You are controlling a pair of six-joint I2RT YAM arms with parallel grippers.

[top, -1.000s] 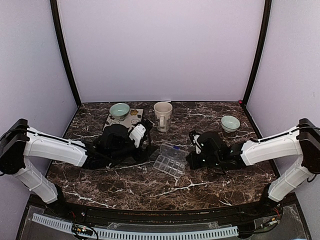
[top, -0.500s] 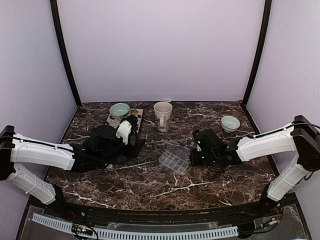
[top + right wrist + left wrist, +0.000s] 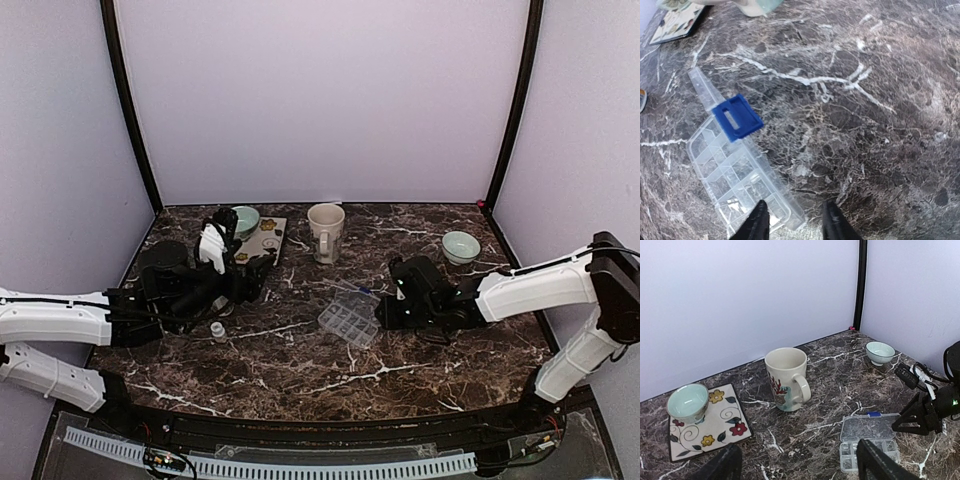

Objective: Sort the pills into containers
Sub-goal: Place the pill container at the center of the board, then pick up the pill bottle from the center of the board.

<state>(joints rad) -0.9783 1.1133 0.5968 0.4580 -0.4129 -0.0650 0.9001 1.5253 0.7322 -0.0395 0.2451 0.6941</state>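
The clear pill organizer (image 3: 349,319) lies mid-table with its lid open and a blue latch (image 3: 737,117) on the lid edge. It also shows in the left wrist view (image 3: 869,440) and the right wrist view (image 3: 737,176). My right gripper (image 3: 383,312) is open at the tray's right end, and in its wrist view (image 3: 795,225) the tray's corner lies between the fingers. My left gripper (image 3: 252,278) is open and empty, well left of the tray; its wrist view (image 3: 800,467) shows the jaws wide apart. No pills show.
A small white bottle (image 3: 216,330) stands near my left arm. A cream mug (image 3: 325,231) stands at the back centre. A green bowl (image 3: 241,219) sits on a flowered mat (image 3: 266,238) at the back left. Another green bowl (image 3: 460,246) is at the back right.
My left arm has drawn back to the left, away from the organizer, uncovering the small white bottle. The organizer slid slightly right early on. The right gripper stays at its end.
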